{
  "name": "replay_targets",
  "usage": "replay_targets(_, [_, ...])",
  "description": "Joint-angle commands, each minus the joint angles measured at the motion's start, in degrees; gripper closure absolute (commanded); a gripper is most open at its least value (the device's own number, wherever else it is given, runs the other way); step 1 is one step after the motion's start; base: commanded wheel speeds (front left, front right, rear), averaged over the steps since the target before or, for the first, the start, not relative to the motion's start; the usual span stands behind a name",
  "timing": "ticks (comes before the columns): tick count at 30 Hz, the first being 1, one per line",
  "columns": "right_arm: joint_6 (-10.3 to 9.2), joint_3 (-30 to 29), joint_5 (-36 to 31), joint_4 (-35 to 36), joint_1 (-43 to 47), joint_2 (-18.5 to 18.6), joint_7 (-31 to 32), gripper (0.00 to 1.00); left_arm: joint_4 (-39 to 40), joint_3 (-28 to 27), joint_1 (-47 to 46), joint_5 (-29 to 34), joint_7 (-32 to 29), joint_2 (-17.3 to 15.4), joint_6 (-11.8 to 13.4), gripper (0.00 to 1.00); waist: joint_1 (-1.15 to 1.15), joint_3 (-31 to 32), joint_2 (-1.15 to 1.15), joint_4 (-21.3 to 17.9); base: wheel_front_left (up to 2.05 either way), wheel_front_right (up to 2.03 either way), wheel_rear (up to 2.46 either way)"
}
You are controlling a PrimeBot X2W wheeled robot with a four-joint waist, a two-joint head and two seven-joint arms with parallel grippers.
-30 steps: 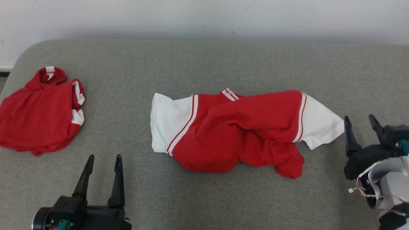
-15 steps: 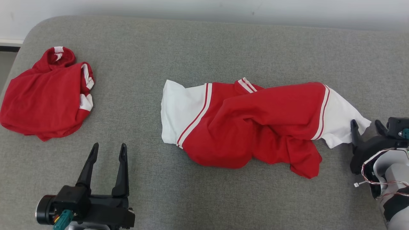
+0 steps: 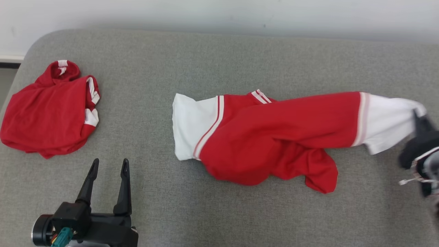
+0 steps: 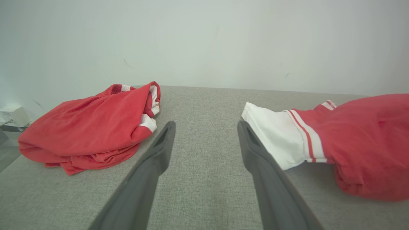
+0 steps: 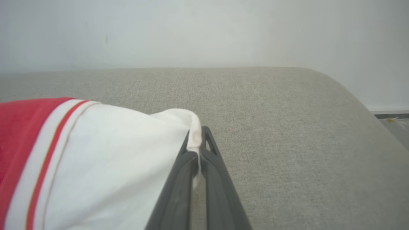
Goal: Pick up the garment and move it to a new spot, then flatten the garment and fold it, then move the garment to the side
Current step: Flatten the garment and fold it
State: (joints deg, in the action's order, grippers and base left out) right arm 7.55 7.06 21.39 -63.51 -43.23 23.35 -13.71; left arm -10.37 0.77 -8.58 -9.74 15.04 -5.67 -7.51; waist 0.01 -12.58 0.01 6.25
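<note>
Right gripper point(image 3: 420, 118) at three o'clock pinches the garment point(image 3: 274, 133) by its white sleeve point(image 5: 127, 153), likely to lift it; left gripper point(image 3: 108, 164) at seven o'clock hangs wide, empty

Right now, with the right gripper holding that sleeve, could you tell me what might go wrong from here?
1. The right gripper pinches only the hem of the white sleeve; a hard pull might slip it free.
2. The left gripper is open and holds nothing, so the garment could drag bunched rather than flatten.
</note>
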Motion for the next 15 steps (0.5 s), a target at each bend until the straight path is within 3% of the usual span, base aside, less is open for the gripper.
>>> replay_targets(1, [-0.12, -0.3, 0.8, 0.1, -0.6, 1.9, -0.5, 1.0, -0.1, -0.1, 0.7, 0.0, 0.2, -0.1, 0.1, 0.0, -0.01, 0.9, -0.01, -0.3, 0.0, 0.0, 0.0])
replay_targets(11, [-0.12, -2.1, 2.4, 0.8, -5.0, 13.5, -1.1, 1.0, -0.4, 0.0, 2.7, 0.3, 0.2, 0.4, 0.1, 0.0, -0.01, 4.1, -0.01, -0.6, 0.0, 0.0, 0.0])
replay_targets(15, [-0.12, -0.7, 1.5, 3.2, -7.7, 15.0, -1.2, 1.0, -0.3, -0.3, 3.4, 0.3, 0.2, 0.6, 0.1, 0.0, -0.01, 5.9, -0.01, -1.1, 0.0, 0.0, 0.0])
